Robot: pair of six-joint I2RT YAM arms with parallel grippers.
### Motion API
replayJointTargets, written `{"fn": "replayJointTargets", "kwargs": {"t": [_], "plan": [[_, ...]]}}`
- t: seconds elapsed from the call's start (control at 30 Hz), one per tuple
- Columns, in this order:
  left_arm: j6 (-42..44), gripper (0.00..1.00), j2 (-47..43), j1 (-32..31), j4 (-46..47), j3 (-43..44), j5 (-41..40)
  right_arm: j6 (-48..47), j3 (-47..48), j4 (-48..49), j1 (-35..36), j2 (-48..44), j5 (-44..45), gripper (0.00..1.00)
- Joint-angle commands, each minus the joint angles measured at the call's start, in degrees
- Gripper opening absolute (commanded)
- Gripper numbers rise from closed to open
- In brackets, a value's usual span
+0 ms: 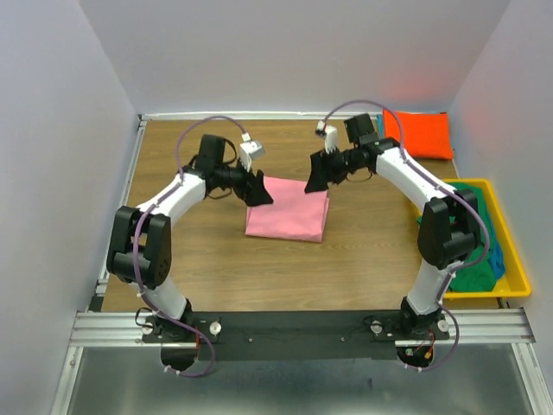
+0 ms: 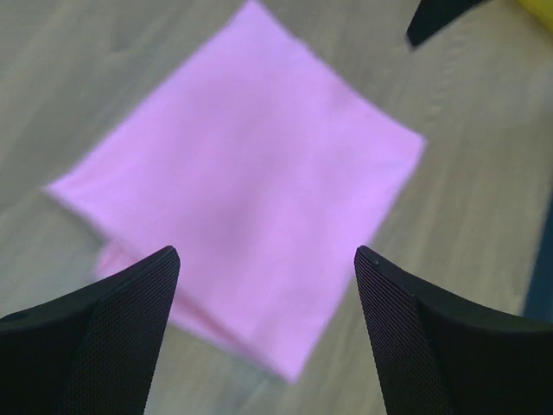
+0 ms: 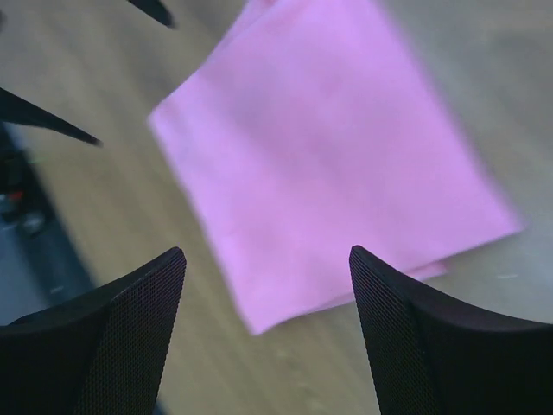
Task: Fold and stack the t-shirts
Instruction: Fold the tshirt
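Observation:
A pink t-shirt (image 1: 289, 213) lies folded into a flat rectangle on the wooden table (image 1: 207, 259). It also shows in the left wrist view (image 2: 251, 190) and the right wrist view (image 3: 337, 164). My left gripper (image 1: 259, 192) is open and empty above the shirt's far left corner. My right gripper (image 1: 316, 177) is open and empty above its far right corner. A folded orange t-shirt (image 1: 418, 135) lies at the far right corner. Green (image 1: 471, 275) and blue (image 1: 495, 259) t-shirts lie crumpled in the yellow bin (image 1: 517, 259).
The yellow bin stands at the table's right edge. White walls close the table in on the left, back and right. The right gripper's fingers (image 2: 432, 17) show at the top of the left wrist view.

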Motion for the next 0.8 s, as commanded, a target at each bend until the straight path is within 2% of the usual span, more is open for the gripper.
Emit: {"fn": "replayJointTargets", "kwargs": {"t": [0.0, 0.13, 0.27, 0.33, 0.53, 0.67, 0.73, 0.77], "plan": [[-15.9, 0.93, 0.1, -2.7, 8.4, -7.9, 10.8, 15.2, -11.8, 2.9, 0.9, -1.3, -19.4, 0.84], [-21.1, 0.95, 3.5, -3.7, 13.2, -12.8, 15.1, 24.1, -18.8, 10.6, 2.5, 0.5, -25.3, 0.85], [-23.8, 0.96, 8.0, -3.6, 16.0, -16.7, 13.6, 29.4, -21.6, 15.2, 3.1, 5.2, -25.3, 0.86], [-24.9, 0.96, 11.2, -1.5, 17.9, -17.9, 10.5, 28.6, -22.6, 14.8, 2.4, 8.6, -22.4, 0.86], [-26.5, 0.96, 19.4, 6.4, 18.2, -17.6, 10.0, 22.9, -19.4, 12.2, -3.5, 16.2, -12.3, 0.84], [-22.6, 0.96, 16.9, 7.0, 15.7, -18.1, 11.2, 18.5, -15.1, 8.0, -4.8, 15.5, -10.9, 0.84], [-20.1, 0.96, 13.1, 6.9, 12.2, -18.1, 12.8, 16.9, -12.8, 6.0, -4.8, 13.9, -13.3, 0.84], [-17.1, 0.96, 11.3, 6.6, 10.8, -17.3, 12.9, 14.7, -11.5, 3.5, -4.8, 11.9, -17.7, 0.84]]}}
